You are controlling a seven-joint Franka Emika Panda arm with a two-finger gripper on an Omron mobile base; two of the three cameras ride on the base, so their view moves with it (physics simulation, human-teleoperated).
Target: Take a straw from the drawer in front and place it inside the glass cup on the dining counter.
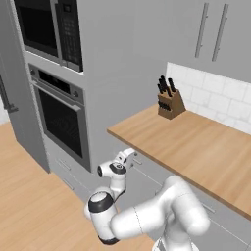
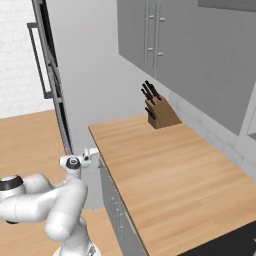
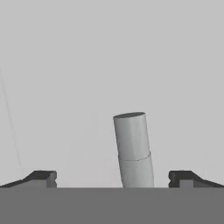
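My gripper (image 3: 118, 177) is open, its two dark fingertips (image 3: 43, 177) spread wide at the bottom of the hand view. Between them, touching neither, rises the end of a grey bar handle (image 3: 133, 148). It stands on the flat light-grey front of the shut drawer (image 3: 109, 65). In the base views the gripper (image 1: 130, 156) (image 2: 94, 156) is held against the drawer front (image 1: 147, 171), just under the left end of the wood counter. The straw is hidden. The glass cup and the dining counter are out of view.
A smaller wood counter (image 1: 196, 147) (image 2: 160, 170) with a knife block (image 1: 169, 100) (image 2: 159, 112) lies above the drawer. A tall unit with a wall oven (image 1: 61, 122) and microwave (image 1: 49, 29) stands to the left. Grey wall cabinets (image 2: 165, 35) hang above.
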